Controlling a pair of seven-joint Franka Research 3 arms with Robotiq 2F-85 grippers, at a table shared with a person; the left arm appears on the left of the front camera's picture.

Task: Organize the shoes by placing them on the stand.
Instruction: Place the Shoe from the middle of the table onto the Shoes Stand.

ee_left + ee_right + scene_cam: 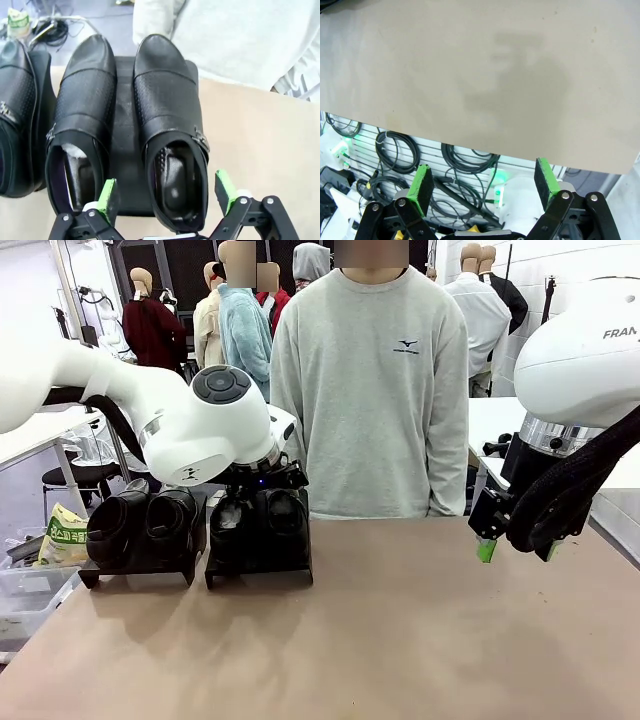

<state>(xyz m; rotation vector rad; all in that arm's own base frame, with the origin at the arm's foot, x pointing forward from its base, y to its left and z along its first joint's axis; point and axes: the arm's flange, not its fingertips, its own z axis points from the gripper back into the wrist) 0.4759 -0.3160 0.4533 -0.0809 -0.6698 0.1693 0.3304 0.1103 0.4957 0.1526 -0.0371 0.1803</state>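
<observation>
Two black shoes stand side by side on a black stand, toes pointing away. My left gripper is open, its green pads on either side of the right shoe's heel and apart from it. One pad sits in the gap next to the left shoe. In the front view this stand sits under my left arm's wrist. A second stand beside it carries another pair of shoes. My right gripper hangs open with nothing in it over the table's right side.
A person in a grey sweatshirt stands at the far edge, just behind the stands. A clear bin with a yellow-green bag sits off the table's left. The brown table is bare in front and to the right. Cables lie on the floor beyond its edge.
</observation>
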